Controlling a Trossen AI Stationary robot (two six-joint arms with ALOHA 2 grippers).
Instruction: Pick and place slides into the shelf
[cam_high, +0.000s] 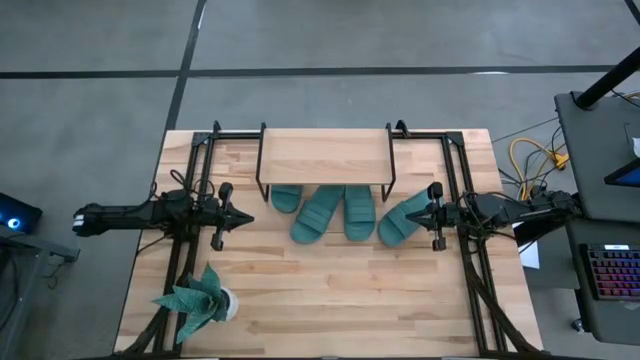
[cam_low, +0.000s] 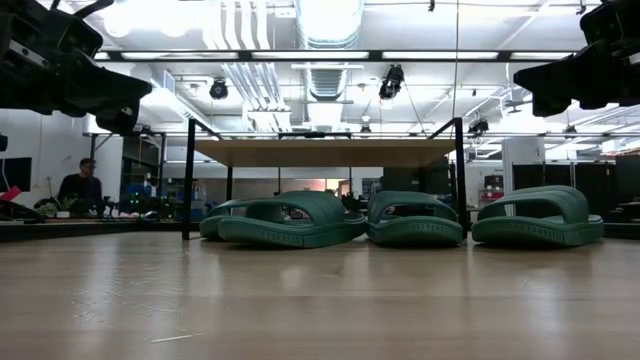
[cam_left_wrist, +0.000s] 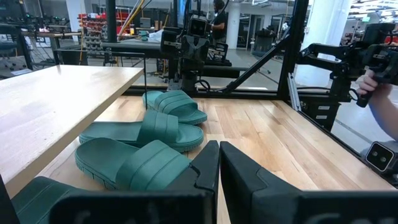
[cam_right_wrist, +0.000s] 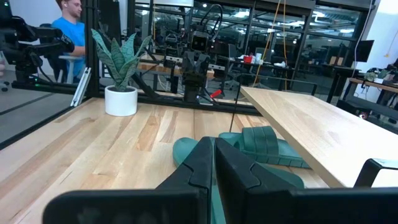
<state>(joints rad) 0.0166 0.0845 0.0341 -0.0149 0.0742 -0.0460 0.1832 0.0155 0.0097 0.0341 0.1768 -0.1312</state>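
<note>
Bare counter (cam_low: 300, 300) sits closest to me in the low view; behind it the four slides (cam_high: 330, 210) lie in a row, three partly under the shelf (cam_high: 325, 155), the fourth just off its right end; my left hand (cam_high: 243, 217) hangs pinched shut and holding nothing, left of the shelf; my right hand (cam_high: 412, 212) is pinched shut too, empty, well above that outer slide; plant (cam_high: 200, 298) at the near left corner.
</note>
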